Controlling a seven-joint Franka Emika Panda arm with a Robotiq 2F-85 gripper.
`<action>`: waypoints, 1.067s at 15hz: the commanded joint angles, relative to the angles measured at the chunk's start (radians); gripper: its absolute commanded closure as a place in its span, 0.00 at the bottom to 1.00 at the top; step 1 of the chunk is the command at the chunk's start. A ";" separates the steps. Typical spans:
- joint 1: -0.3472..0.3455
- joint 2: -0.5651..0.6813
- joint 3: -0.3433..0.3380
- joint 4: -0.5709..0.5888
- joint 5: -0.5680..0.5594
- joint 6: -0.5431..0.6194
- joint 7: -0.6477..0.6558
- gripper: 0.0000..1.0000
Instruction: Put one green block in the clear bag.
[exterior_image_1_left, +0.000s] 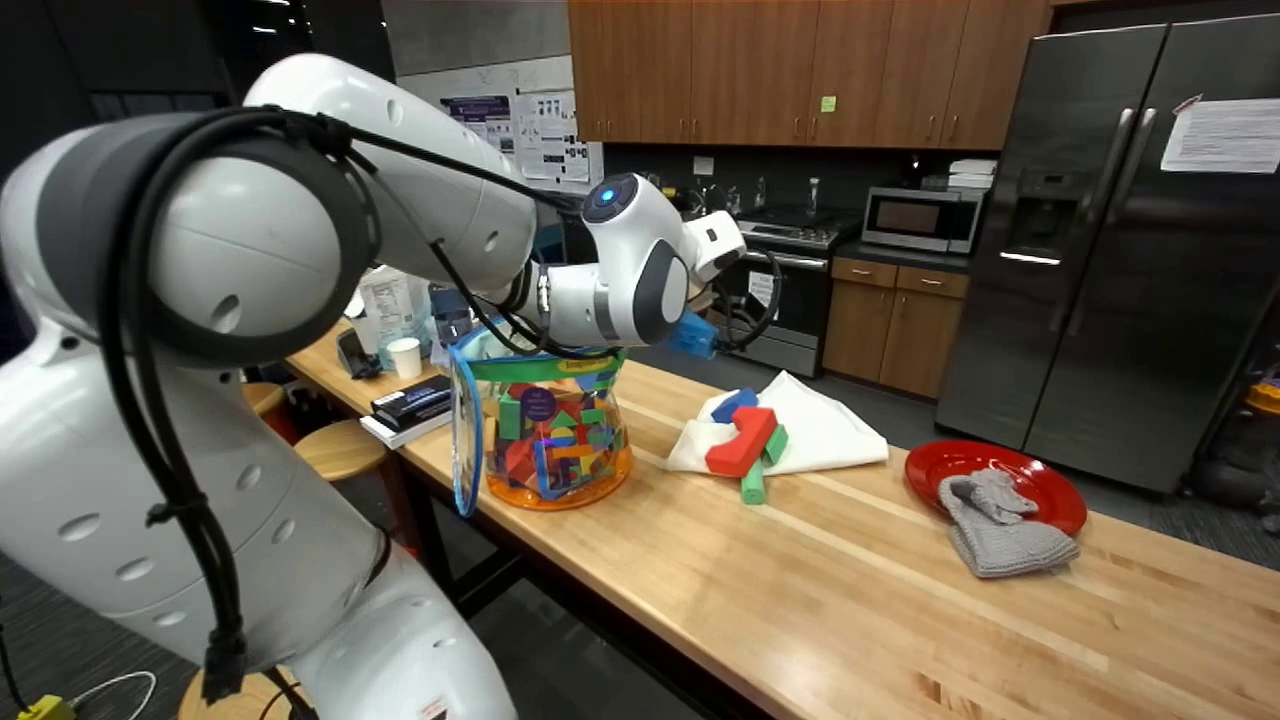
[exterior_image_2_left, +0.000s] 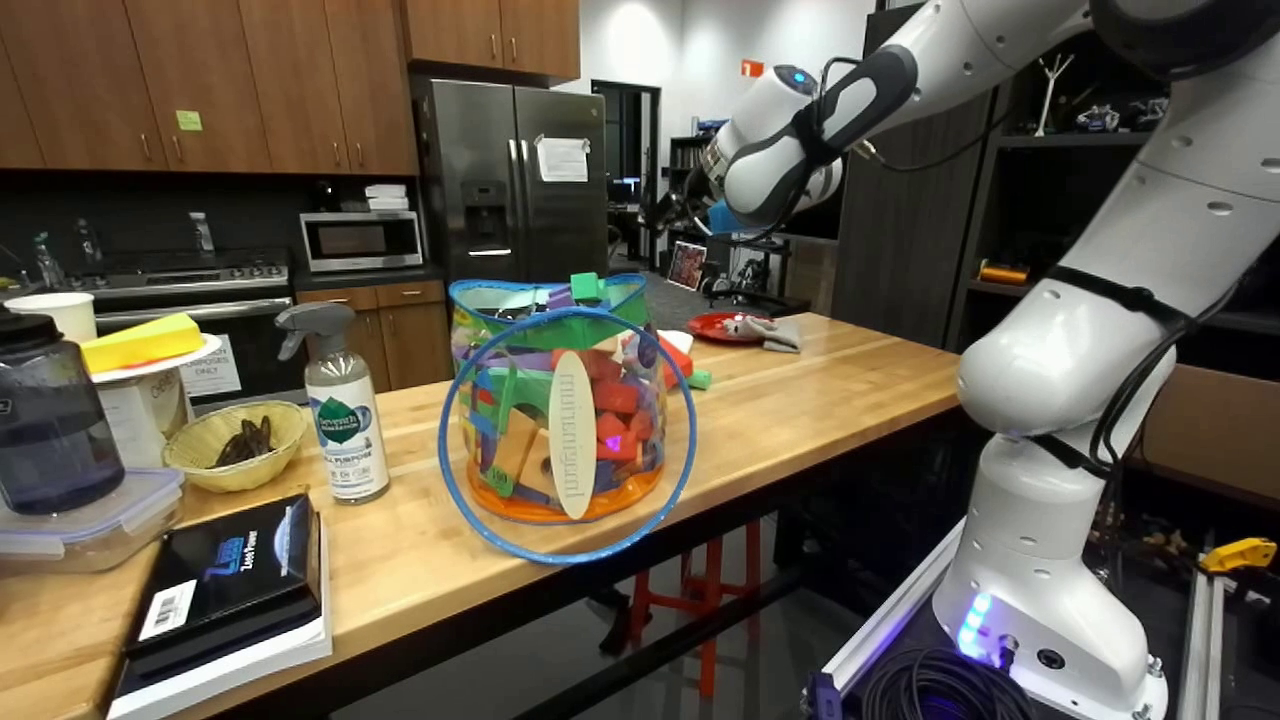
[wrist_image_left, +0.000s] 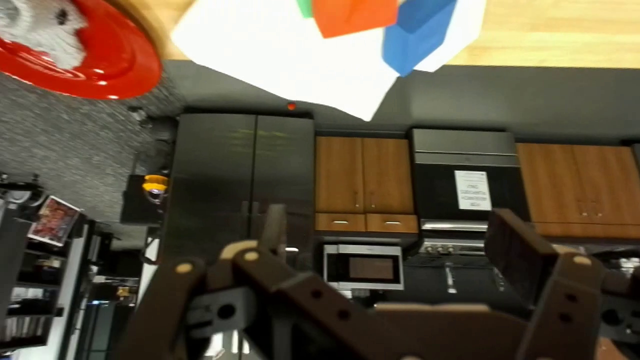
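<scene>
The clear bag (exterior_image_1_left: 556, 440) stands upright on the table, full of many-coloured blocks, also in an exterior view (exterior_image_2_left: 520, 420). A green block (exterior_image_2_left: 587, 287) shows at its open top. Another green block (exterior_image_1_left: 776, 444) lies against a red block (exterior_image_1_left: 742, 443), with a green cylinder-like block (exterior_image_1_left: 753, 484) beside it, on and at the edge of a white cloth. In the wrist view only a green corner (wrist_image_left: 304, 7) shows at the top edge. My gripper (wrist_image_left: 389, 225) is open, with nothing between its fingers. It is raised above the table and faces the kitchen; it also shows small and dark in an exterior view (exterior_image_2_left: 668, 208).
The white cloth (exterior_image_1_left: 830, 430) also bears a blue block (exterior_image_1_left: 735, 404). A red dish (exterior_image_1_left: 1060, 505) with a grey cloth (exterior_image_1_left: 1010, 540) sits farther along the table. A spray bottle (exterior_image_2_left: 345, 420), a basket (exterior_image_2_left: 235, 470) and a black box (exterior_image_2_left: 225, 575) stand on the bag's other side.
</scene>
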 joint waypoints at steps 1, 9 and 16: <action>-0.215 -0.007 0.116 0.015 -0.145 -0.070 0.128 0.00; -0.344 0.050 0.177 0.104 -0.420 -0.390 0.247 0.00; -0.079 0.198 -0.039 0.191 -0.466 -0.677 0.145 0.00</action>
